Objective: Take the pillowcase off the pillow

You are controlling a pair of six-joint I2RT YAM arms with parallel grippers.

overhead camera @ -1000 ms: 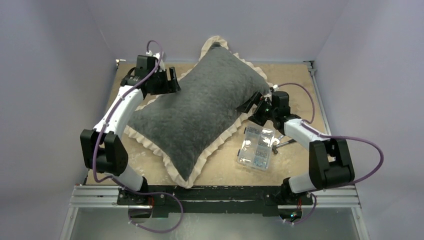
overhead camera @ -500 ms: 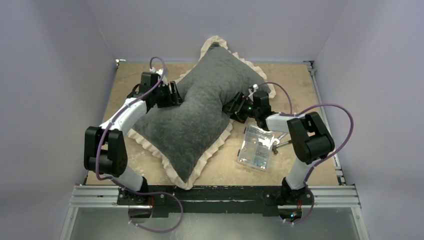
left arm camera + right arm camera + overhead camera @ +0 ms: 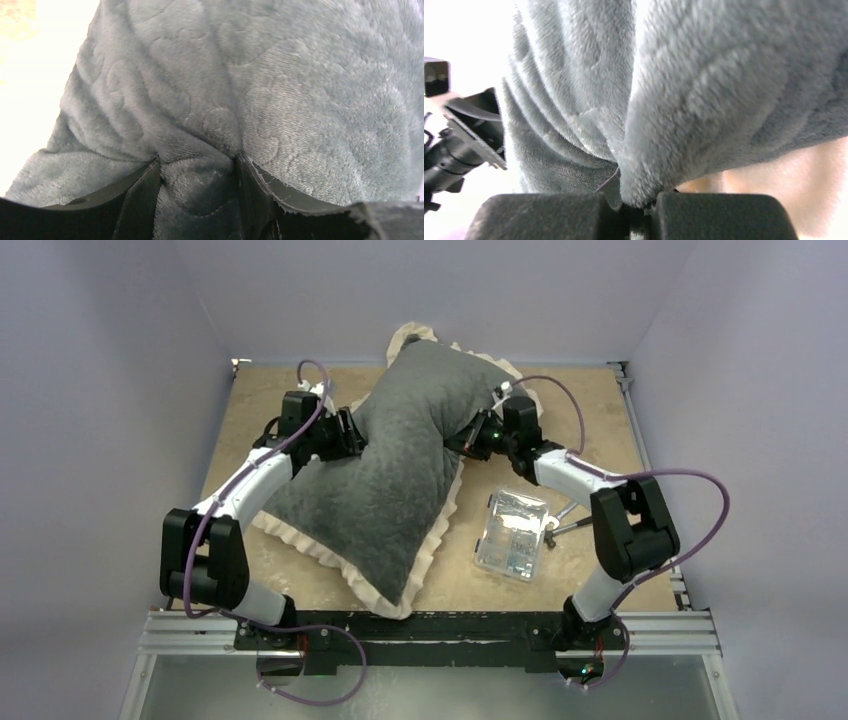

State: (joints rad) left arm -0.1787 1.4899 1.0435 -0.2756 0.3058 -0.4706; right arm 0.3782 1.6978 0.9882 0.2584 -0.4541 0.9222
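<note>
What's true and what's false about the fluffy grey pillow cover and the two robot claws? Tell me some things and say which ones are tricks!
1. The right claw is pinched shut on the grey pillowcase. True.
2. The left claw has a bunch of the pillowcase between its fingers. True.
3. The clear plastic box sits on top of the pillowcase. False: it sits on the table beside the pillowcase, on the right arm's side.
4. The pillowcase has a bright red edge. False: its frill is cream.
</note>
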